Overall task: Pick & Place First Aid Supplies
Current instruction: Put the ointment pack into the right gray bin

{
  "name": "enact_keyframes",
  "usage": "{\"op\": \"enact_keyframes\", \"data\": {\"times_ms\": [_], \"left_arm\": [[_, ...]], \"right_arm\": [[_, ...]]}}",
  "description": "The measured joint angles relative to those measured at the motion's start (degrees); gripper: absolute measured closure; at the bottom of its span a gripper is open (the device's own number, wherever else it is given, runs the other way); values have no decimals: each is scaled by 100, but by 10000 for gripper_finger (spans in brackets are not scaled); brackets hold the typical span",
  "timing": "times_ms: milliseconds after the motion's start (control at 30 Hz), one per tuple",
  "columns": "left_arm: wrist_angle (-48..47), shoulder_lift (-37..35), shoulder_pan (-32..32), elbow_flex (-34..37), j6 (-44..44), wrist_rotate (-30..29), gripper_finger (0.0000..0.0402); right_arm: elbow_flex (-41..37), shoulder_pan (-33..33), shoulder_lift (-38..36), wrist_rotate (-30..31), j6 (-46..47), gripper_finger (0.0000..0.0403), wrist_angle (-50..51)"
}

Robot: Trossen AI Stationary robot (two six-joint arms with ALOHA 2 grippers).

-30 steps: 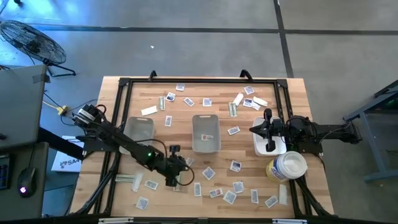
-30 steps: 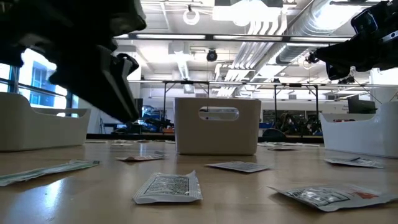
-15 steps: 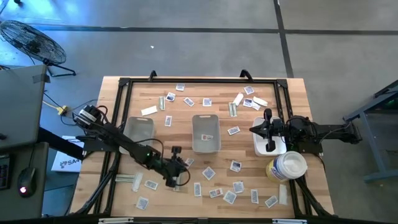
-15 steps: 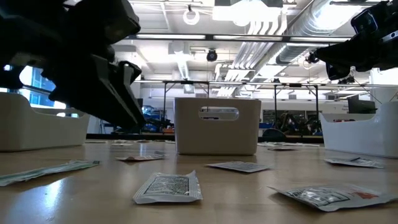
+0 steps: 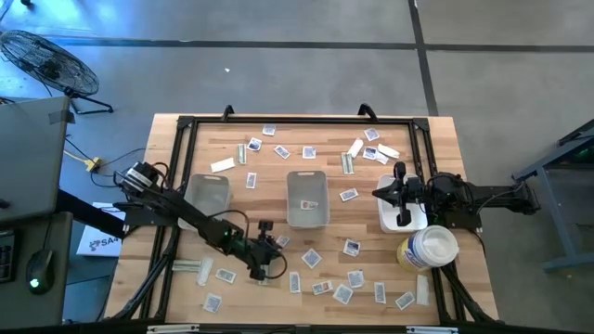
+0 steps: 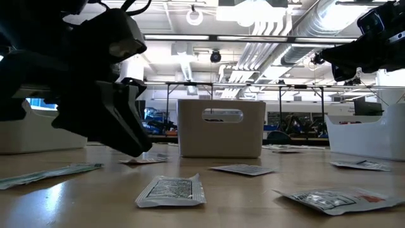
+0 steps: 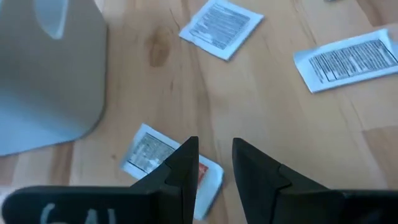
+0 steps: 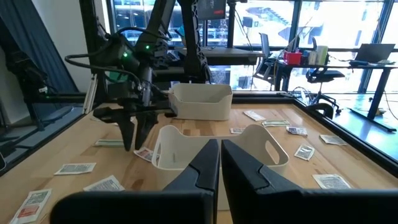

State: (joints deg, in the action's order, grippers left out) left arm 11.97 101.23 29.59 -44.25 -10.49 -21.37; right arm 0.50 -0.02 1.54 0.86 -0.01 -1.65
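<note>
On the left side of the wooden table (image 5: 436, 148) stands a grey tray (image 5: 208, 192). The left arm reaches past it toward the front middle of the table, and the left gripper (image 5: 266, 264) hangs low over a square sachet (image 7: 163, 155) with dark print and a red corner. In the left wrist view the two dark fingers (image 7: 183, 168) stand a little apart, with the edge of this sachet showing between and beside them; they hold nothing. I cannot tell if the tips touch the packet.

In the middle of the table stands a second grey tray (image 5: 307, 199), and one small packet (image 5: 311, 205) lies inside it. Around it the first aid supplies (image 5: 316, 278) are scattered flat on the wood: many square sachets along the front edge, some more sachets and narrow pale strips near the far edge, and a white oblong wrapper (image 5: 223, 165) beside the left tray. In the low view some sachets (image 6: 169, 190) lie flat close to the camera, and the middle tray (image 6: 221, 128) stands behind them.

On the right side the right gripper (image 5: 402, 199) waits above a white tray (image 5: 388, 219), with its fingers (image 8: 205, 165) closed together and empty. Just in front of this tray stands a big round white tub (image 5: 429, 249) with a yellow label.
</note>
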Motion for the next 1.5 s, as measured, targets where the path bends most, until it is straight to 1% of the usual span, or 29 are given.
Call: {"op": "enact_keyframes", "data": {"times_ms": [233,433,567,967,1033,1100,1267,1500], "left_arm": [[82,202,1,-11,-180,-6,307],[-10,207,-6,-16,-252,-26,307],[-227,201,-143,-33,-484,63,307],[-269,205,-255,-20,-668,127,308],[-303,206,-257,-13,-752,131,316],[-376,207,-295,-13,-800,145,332],[-421,207,-418,42,-991,158,391],[-393,168,-449,77,-1050,-2,400]], "right_arm": [[-1,-1,0,0,0,391,2],[-1,0,0,0,0,391,4],[-1,1,0,0,0,391,4],[-1,0,0,-1,0,391,9],[-1,1,0,-2,0,391,9],[1,1,0,0,0,391,9],[1,-1,0,0,0,391,11],[0,-1,0,2,0,391,11]]}}
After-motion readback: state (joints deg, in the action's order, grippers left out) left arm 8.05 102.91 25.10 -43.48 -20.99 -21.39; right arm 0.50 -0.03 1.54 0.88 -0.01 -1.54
